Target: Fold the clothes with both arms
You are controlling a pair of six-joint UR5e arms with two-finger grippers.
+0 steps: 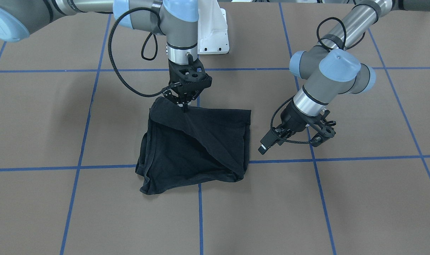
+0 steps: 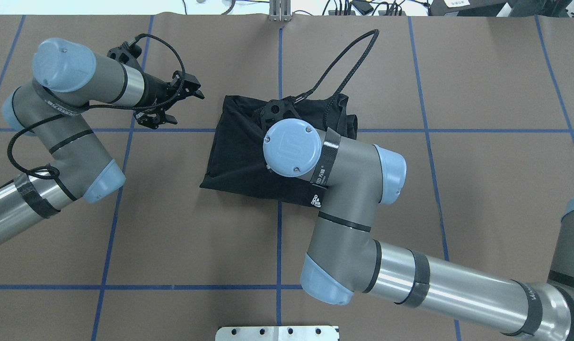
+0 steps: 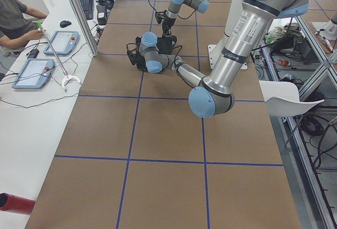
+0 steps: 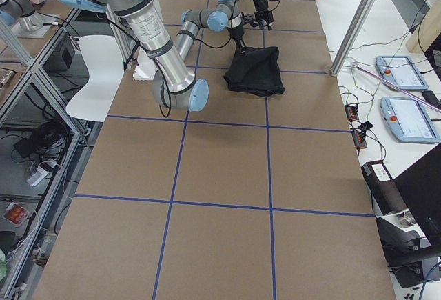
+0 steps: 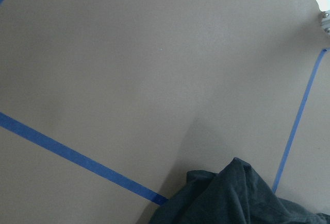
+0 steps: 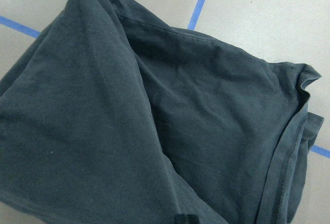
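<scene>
The black T-shirt [image 1: 197, 145] lies folded into a rough rectangle at the middle of the brown table, plain side up. My right gripper [image 1: 184, 107] points straight down at the shirt's edge nearest the robot and is shut on a pinch of fabric, which tents up towards it. From overhead the right wrist hides that grip above the shirt [image 2: 239, 151]. In the right wrist view the shirt [image 6: 129, 131] fills the picture. My left gripper [image 1: 325, 133] hovers open and empty beside the shirt, apart from it, and appears open overhead [image 2: 182, 105]. The left wrist view catches one shirt corner [image 5: 237, 198].
Blue tape lines [image 1: 200, 212] divide the table into squares. The white pedestal base [image 1: 213, 32] stands behind the shirt. A person [image 3: 16, 18] sits at a side bench with tablets [image 3: 31, 73]. A metal plate [image 2: 277, 333] lies at the table's near edge.
</scene>
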